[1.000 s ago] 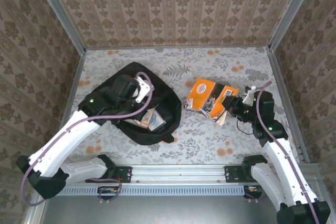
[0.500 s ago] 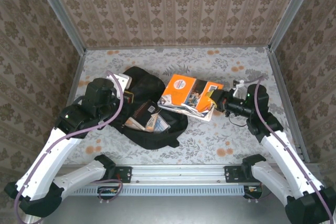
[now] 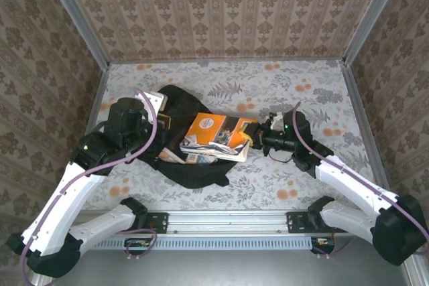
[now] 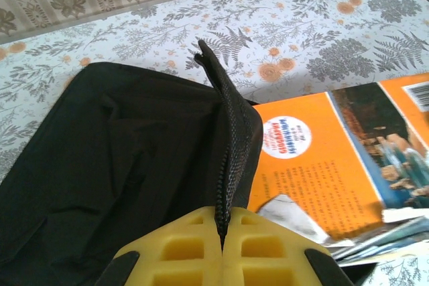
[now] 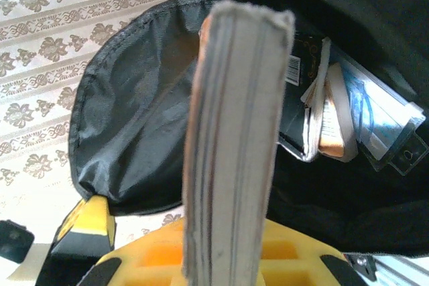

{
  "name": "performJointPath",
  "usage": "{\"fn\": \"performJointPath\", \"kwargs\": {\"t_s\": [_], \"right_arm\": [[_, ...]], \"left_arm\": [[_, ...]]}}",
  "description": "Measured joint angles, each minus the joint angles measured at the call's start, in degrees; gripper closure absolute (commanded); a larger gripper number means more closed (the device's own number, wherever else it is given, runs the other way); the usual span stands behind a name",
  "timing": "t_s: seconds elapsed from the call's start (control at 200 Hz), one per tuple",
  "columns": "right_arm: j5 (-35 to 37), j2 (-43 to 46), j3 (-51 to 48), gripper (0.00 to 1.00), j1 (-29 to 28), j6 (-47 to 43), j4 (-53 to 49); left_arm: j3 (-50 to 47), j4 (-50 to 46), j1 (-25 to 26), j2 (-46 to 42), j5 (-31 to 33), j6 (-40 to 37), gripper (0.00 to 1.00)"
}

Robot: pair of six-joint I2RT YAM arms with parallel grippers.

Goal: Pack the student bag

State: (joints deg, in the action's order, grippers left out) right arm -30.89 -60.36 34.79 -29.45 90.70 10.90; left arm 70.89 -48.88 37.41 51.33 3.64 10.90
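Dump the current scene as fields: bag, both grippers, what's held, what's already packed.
bag: student bag lying on the table, mouth open
left gripper: left gripper shut on the bag's zipper edge, holding the flap up
right gripper: right gripper shut on the orange book
held item position: orange book lies across the bag's opening, not fully inside
already packed: books inside the bag
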Motion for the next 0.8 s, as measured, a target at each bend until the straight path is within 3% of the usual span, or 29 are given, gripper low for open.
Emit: {"fn": "performJointPath", "kwargs": {"t_s": [0.205, 0.53, 0.8], "right_arm": [[4.3, -9.7, 3.9, 1.00, -6.1, 0.5, 1.1], [10.1, -9.4, 5.1, 1.00, -7.5, -2.2, 0.4], [11.0, -25.0, 14.8, 1.00, -10.2, -2.9, 3.3]], "left_arm": [[0.0, 1.4, 0.0, 1.0, -1.1, 0.1, 1.00], [-0.1, 2.0, 0.0, 1.0, -2.5, 0.1, 1.00], [-1.9, 3.6, 0.0, 0.7, -5.3, 0.1, 1.00]]}}
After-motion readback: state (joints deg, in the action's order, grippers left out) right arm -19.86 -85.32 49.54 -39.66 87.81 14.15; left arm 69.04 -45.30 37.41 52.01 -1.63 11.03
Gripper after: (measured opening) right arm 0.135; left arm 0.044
